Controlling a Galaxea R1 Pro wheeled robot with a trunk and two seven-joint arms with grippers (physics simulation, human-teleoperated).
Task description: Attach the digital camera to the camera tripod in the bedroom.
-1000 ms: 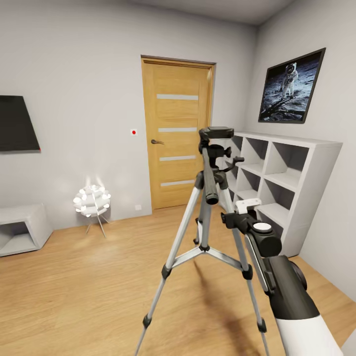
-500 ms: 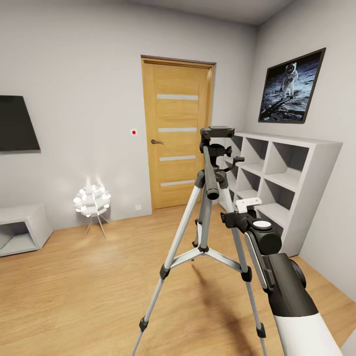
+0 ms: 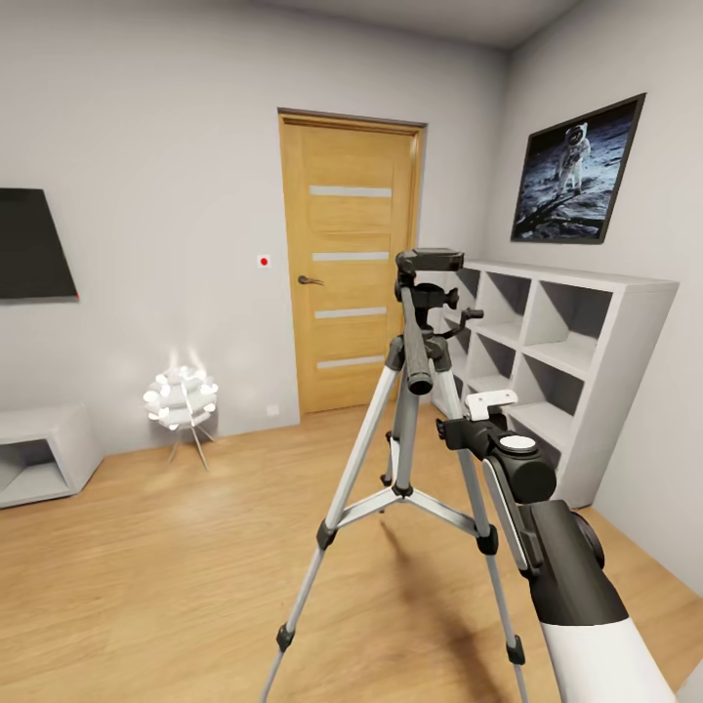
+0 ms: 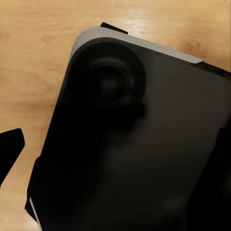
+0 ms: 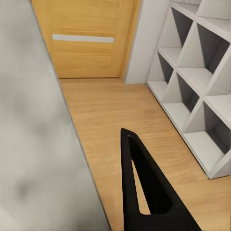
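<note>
The camera tripod [image 3: 410, 430] has shifted slightly — door [image 3: 350, 264] behind, shelf [image 3: 547, 361] beside.

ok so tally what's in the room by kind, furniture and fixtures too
camera tripod: 1
wooden door: 1
white cube shelf: 1
globe floor lamp: 1
astronaut picture: 1
wall tv: 1
low grey-white cabinet: 1
total: 7

Readable text: I find none in any view.
Wall beside the door [image 3: 350, 262]: I see a small white plate with a red dot [image 3: 264, 261], no lettering.
Framed picture [image 3: 576, 172]: an astronaut photo, no caption I can read.
</note>
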